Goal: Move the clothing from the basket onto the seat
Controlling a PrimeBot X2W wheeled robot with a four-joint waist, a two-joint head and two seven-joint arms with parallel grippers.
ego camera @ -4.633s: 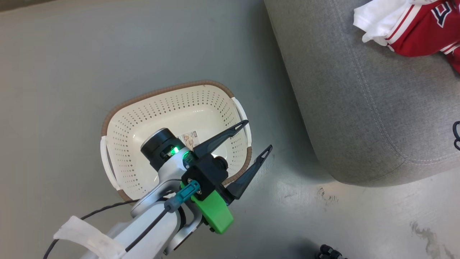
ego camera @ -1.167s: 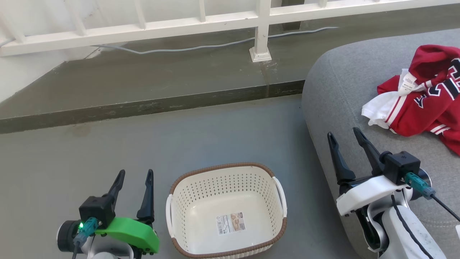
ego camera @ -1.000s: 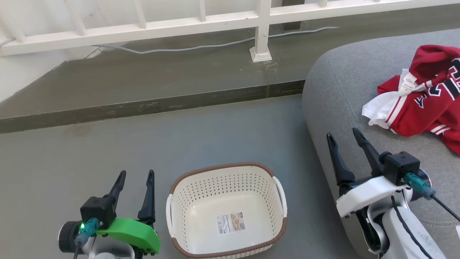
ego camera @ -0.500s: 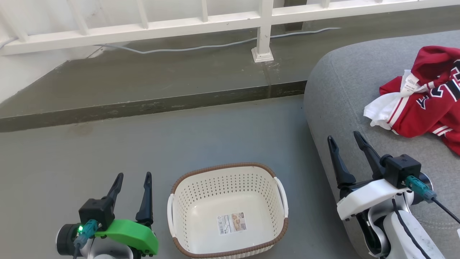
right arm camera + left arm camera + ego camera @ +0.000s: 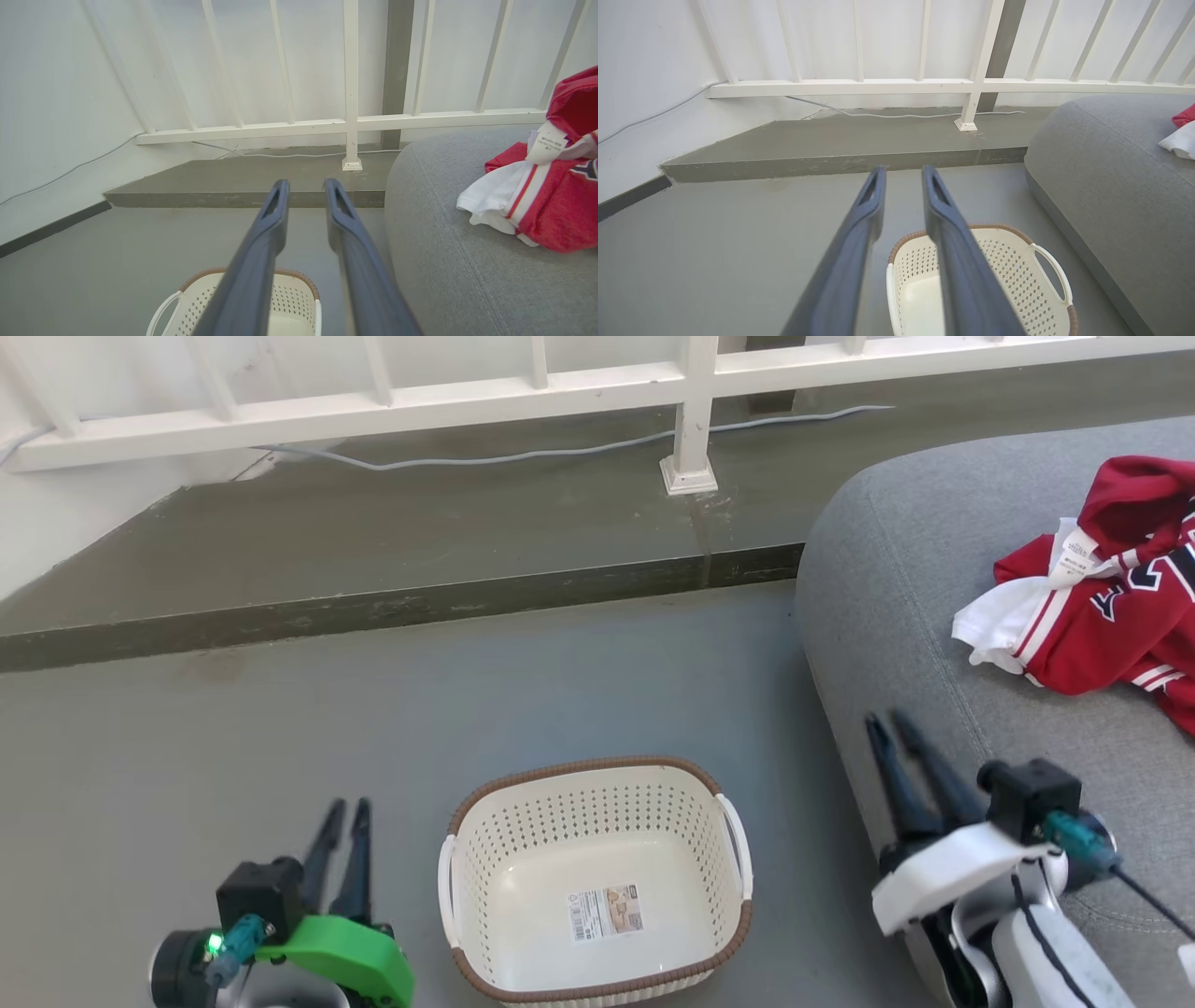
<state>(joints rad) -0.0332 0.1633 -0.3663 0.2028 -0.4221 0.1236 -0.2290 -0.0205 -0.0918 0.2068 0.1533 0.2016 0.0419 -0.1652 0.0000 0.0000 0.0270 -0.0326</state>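
Red clothing on the seat runs past our frame's edge; our left hand and right hand gape narrowly, empty.

Counted: one basket, one seat, one heap of clothing with one white cloth in it. One left gripper and one right gripper, two in all. One grey cable.

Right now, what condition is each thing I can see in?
basket: upright on the floor, empty.
clothing: crumpled in a heap on the seat.
seat: bearing the clothing.
left gripper: slightly open, holding nothing.
right gripper: slightly open, holding nothing.
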